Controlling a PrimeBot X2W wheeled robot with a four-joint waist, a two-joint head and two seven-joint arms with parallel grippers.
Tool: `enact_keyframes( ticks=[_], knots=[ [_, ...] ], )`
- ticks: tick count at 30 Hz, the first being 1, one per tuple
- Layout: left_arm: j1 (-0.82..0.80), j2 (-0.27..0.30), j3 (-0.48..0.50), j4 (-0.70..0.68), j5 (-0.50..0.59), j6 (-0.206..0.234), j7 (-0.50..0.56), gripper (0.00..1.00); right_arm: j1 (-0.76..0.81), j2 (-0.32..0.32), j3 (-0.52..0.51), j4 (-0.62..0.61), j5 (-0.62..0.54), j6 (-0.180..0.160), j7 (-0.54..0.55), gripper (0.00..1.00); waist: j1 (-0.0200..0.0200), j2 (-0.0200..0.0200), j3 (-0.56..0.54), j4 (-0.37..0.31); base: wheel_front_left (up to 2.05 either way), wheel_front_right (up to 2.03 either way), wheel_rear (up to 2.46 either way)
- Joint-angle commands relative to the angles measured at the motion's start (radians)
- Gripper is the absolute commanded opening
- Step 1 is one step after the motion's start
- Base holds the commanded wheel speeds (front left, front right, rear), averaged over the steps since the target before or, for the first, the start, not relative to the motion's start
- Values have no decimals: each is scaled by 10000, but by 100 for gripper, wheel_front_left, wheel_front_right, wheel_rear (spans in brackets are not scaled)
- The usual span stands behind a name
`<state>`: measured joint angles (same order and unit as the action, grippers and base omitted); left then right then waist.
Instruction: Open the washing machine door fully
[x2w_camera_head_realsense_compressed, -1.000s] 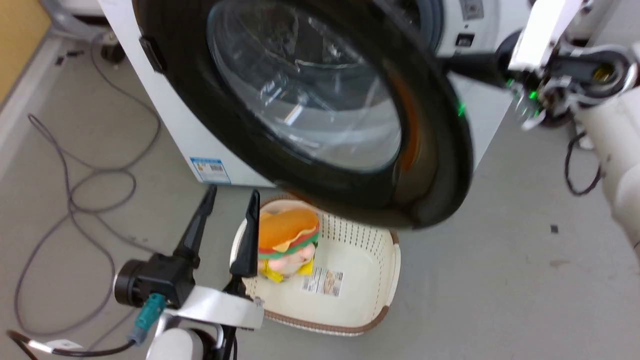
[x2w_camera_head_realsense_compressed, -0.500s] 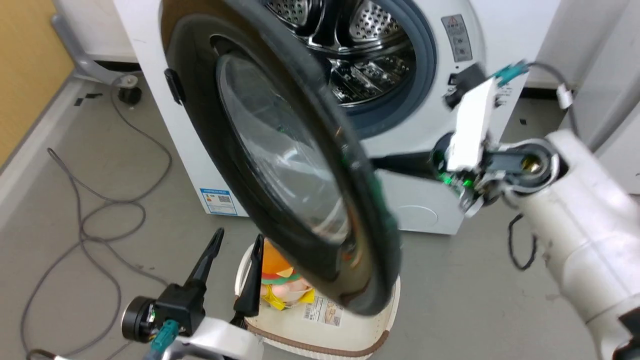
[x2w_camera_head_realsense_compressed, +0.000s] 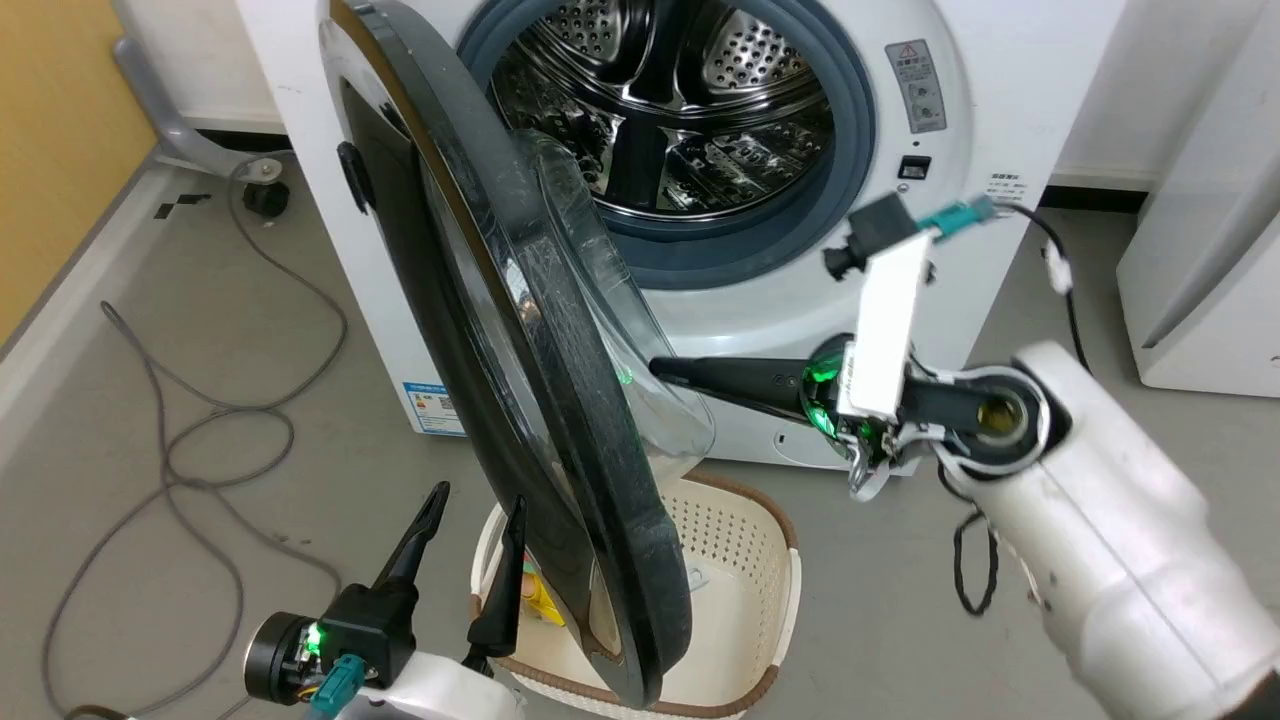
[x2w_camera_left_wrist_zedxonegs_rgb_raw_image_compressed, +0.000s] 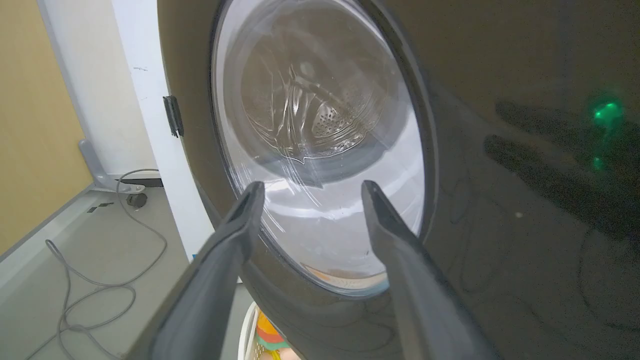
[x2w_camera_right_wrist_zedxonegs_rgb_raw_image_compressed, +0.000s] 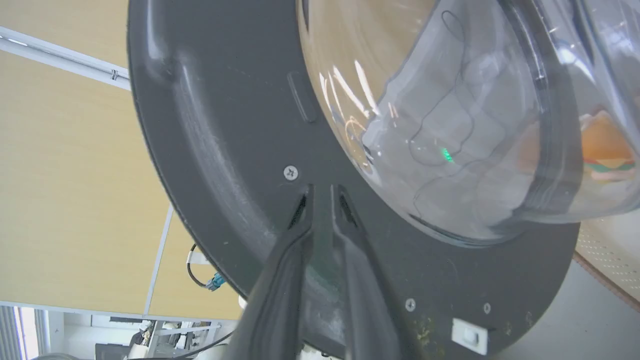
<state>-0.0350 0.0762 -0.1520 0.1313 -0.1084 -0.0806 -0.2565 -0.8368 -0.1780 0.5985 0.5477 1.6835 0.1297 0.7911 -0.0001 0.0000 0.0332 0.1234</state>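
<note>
The washing machine (x2w_camera_head_realsense_compressed: 1010, 60) stands with its steel drum (x2w_camera_head_realsense_compressed: 680, 110) exposed. The washing machine door (x2w_camera_head_realsense_compressed: 565, 430) is swung out and seen almost edge-on, its clear glass bowl (x2w_camera_head_realsense_compressed: 625, 330) bulging toward the drum. My right gripper (x2w_camera_head_realsense_compressed: 660, 367) is slightly open, its tips pressed on the door's dark inner face (x2w_camera_right_wrist_zedxonegs_rgb_raw_image_compressed: 225, 125) just beside the bowl; the right wrist view shows the gripper (x2w_camera_right_wrist_zedxonegs_rgb_raw_image_compressed: 322, 187) close up. My left gripper (x2w_camera_head_realsense_compressed: 475, 505) is open and holds nothing, low on the door's outer side. In the left wrist view the gripper (x2w_camera_left_wrist_zedxonegs_rgb_raw_image_compressed: 311, 186) points at the glossy outer face (x2w_camera_left_wrist_zedxonegs_rgb_raw_image_compressed: 500, 225).
A white basket with a brown rim (x2w_camera_head_realsense_compressed: 745, 520) sits on the floor under the door's lower edge. A burger plush (x2w_camera_right_wrist_zedxonegs_rgb_raw_image_compressed: 605, 150) shows through the glass. Cables (x2w_camera_head_realsense_compressed: 200, 440) trail across the floor on the left. A white appliance (x2w_camera_head_realsense_compressed: 1200, 250) stands at the right.
The door has swung wider, from facing the camera to nearly edge-on, with my right gripper following on its inner side. The head view also shifted. The left gripper stays open.
</note>
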Motion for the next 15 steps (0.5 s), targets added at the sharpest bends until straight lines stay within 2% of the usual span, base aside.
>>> enact_keyframes(
  ticks=[1, 3, 9, 15],
  knots=[
    [118, 42, -11, 11, 36, 75, -53, 100, 445, 2, -141, -201, 70, 10, -330, 49, 1, 0, 16, -41, 0, 0, 0],
    [132, 42, -14, 18, 28, 102, -53, 100, 1000, -30, -481, -578, 103, 10, -1106, 100, 1, 0, 25, -98, 0, 0, 0],
    [232, 93, 51, 67, -24, 181, -53, 100, 3172, -236, -1600, -1760, -274, 10, -4016, 100, 1, 0, 6, -357, 0, 0, 0],
    [368, 164, 159, 217, -139, 209, -53, 100, 5281, -261, -2412, -2157, -1028, 10, -6828, 100, 1, 0, -81, -605, 0, 0, 0]
  ],
)
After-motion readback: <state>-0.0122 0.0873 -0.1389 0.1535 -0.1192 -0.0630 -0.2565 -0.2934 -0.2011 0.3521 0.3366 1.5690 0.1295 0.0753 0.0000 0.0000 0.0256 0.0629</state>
